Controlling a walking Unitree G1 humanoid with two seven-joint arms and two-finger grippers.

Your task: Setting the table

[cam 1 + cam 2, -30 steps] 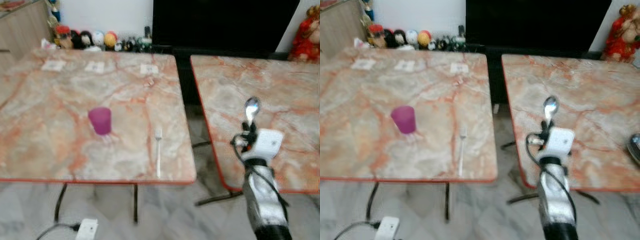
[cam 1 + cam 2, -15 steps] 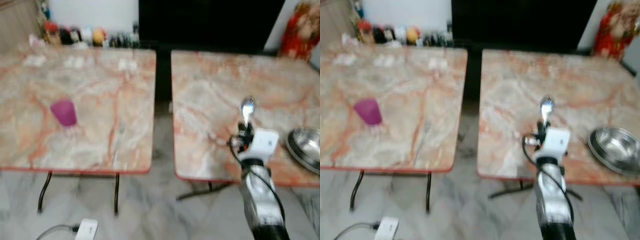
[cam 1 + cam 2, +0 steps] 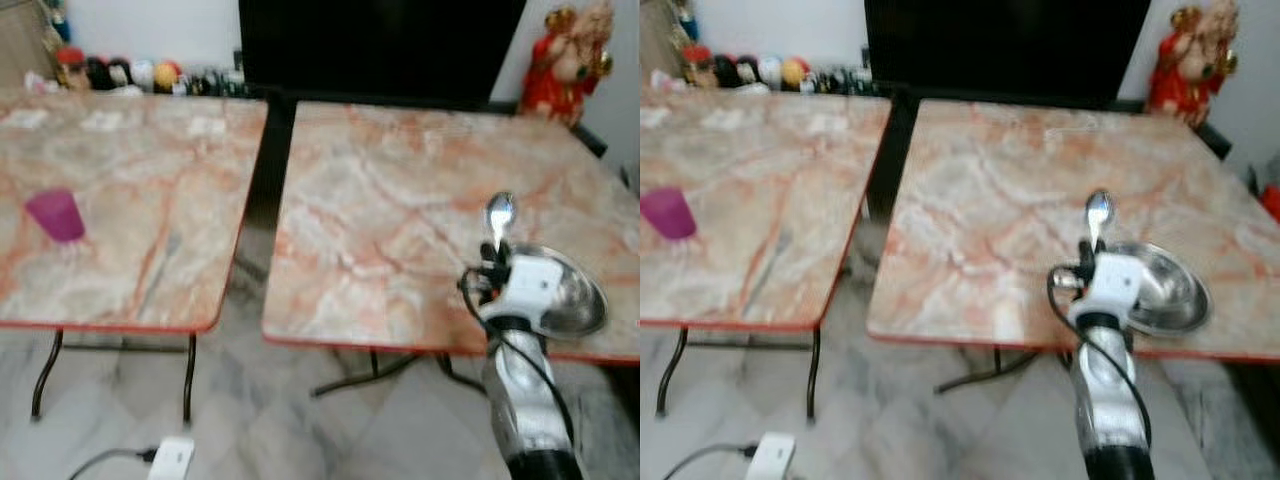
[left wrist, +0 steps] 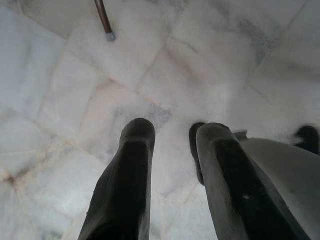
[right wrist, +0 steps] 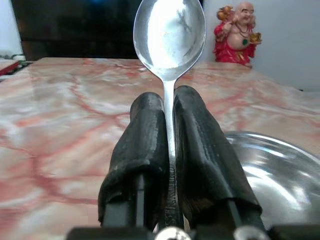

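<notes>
My right gripper is shut on a silver spoon that stands upright, bowl up. It hovers at the near edge of the right marble table, just in front of a steel bowl on that table. A purple cup and a fork lie on the left marble table. My left gripper hangs over the tiled floor, fingers apart with nothing between them.
A gap separates the two tables. A red figurine stands at the right table's far corner. Small figures line the wall behind the left table. A dark screen fills the back. A white part of my left arm is held above the floor.
The camera has swung right: the left table slid toward the left edge, and the right table with the steel bowl came into full view. The spoon stays gripped upright.
</notes>
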